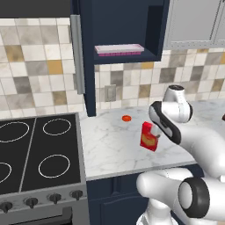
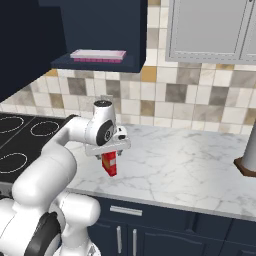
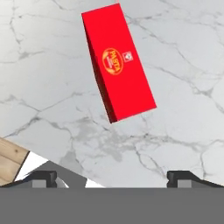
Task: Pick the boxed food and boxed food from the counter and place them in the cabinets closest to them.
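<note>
A red boxed food with a yellow-orange label stands on the white marble counter. My gripper hangs just above it, pointing down. In the hand view the box lies ahead of the gripper. The two fingertips are far apart with nothing between them, so the gripper is open. A navy cabinet stands open above the counter, and a pink tray lies on its shelf.
A black stove top adjoins the counter on the left. A small orange item lies near the backsplash. The open cabinet door juts out over the stove side. Light grey wall cabinets hang at right. A brown-based object stands at far right.
</note>
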Robot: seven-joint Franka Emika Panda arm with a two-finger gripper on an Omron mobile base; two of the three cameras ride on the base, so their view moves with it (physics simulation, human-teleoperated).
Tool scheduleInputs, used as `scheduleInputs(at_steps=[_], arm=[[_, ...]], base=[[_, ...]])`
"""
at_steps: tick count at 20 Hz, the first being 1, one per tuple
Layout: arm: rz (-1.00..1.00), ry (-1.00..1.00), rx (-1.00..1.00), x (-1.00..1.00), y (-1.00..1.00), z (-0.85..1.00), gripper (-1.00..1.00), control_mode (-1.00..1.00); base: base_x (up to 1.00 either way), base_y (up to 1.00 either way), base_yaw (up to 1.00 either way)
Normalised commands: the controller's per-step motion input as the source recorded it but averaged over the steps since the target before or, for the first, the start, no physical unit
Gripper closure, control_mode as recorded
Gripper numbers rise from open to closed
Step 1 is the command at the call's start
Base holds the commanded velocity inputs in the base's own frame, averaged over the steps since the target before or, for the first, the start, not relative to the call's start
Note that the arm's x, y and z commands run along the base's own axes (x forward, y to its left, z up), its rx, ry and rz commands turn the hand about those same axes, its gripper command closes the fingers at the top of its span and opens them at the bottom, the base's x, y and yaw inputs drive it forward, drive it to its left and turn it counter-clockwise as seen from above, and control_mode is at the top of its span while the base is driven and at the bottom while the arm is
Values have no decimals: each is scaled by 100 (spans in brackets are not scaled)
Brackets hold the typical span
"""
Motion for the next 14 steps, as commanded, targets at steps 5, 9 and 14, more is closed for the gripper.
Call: scheduleInputs(at_steps=[5,9,14], arm=[[5,0,8,3,-9,-10,-100,-100],[6,0,10,3,-7,-8,-100,-100],[5,0,10,0,-4,-6,-100,-100]], base=[[0,0,0],[0,0,0],[0,0,0]])
